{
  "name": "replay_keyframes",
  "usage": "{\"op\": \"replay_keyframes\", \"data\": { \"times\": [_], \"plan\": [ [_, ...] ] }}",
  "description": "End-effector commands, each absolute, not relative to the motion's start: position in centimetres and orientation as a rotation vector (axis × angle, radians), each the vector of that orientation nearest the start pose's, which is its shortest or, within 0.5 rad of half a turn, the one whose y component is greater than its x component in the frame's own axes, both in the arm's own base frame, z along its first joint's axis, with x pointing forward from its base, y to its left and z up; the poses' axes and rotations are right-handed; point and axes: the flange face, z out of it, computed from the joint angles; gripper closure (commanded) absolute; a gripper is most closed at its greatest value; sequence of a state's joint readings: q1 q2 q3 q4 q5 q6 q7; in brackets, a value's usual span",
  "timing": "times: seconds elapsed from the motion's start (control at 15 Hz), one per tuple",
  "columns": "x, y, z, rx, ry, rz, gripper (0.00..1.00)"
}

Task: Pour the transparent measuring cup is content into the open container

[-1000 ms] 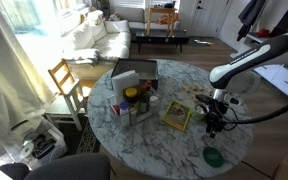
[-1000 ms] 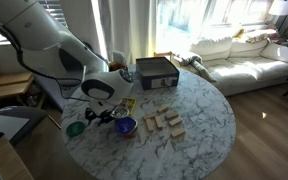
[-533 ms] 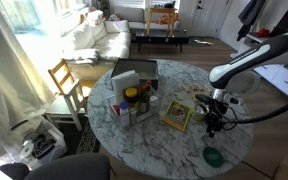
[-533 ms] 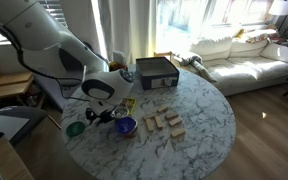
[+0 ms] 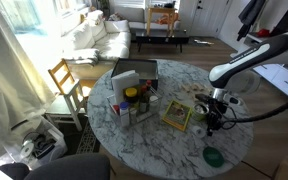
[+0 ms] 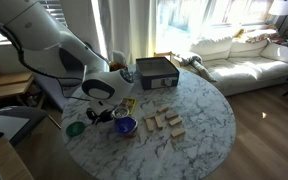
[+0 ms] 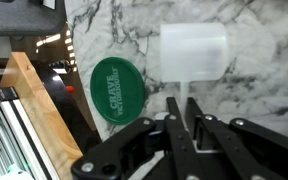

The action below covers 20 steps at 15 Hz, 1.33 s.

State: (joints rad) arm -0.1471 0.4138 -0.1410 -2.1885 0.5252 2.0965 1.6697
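In the wrist view the transparent measuring cup [image 7: 192,52] stands on the marble table, its thin handle pointing toward me. My gripper [image 7: 184,105] is closing on that handle. The small round green lid [image 7: 117,86], with white lettering, lies on the table just to the left of the cup, apart from it. In both exterior views the gripper [image 5: 212,118] [image 6: 96,116] is low over the table near its edge, and the green lid [image 5: 214,157] [image 6: 75,128] lies close by at the rim. The cup's contents cannot be seen.
A grey box and some bottles [image 5: 134,80] [image 6: 156,72] stand on the round marble table [image 5: 164,140]. A yellow packet [image 5: 176,115], a blue bowl [image 6: 126,126] and several wooden blocks [image 6: 164,122] lie near the gripper. A wooden chair [image 5: 64,80] stands beside the table.
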Motion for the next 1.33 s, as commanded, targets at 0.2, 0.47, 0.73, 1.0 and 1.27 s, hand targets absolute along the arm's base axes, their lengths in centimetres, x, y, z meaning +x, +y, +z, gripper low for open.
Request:
{"op": "replay_keyframes", "data": {
  "times": [0.2, 0.47, 0.73, 1.0, 1.27],
  "plan": [
    [49.0, -12.5, 16.5, -1.141, 2.825, 0.960, 0.97],
    [49.0, -12.2, 16.9, -1.135, 2.800, 1.027, 0.99],
    [48.7, -12.7, 19.9, -1.155, 2.773, 1.072, 0.99],
    [48.9, -15.1, 23.8, -1.133, 2.801, 0.886, 0.99],
    [49.5, -16.7, 26.8, -1.151, 2.812, 0.623, 0.99]
  ]
}}
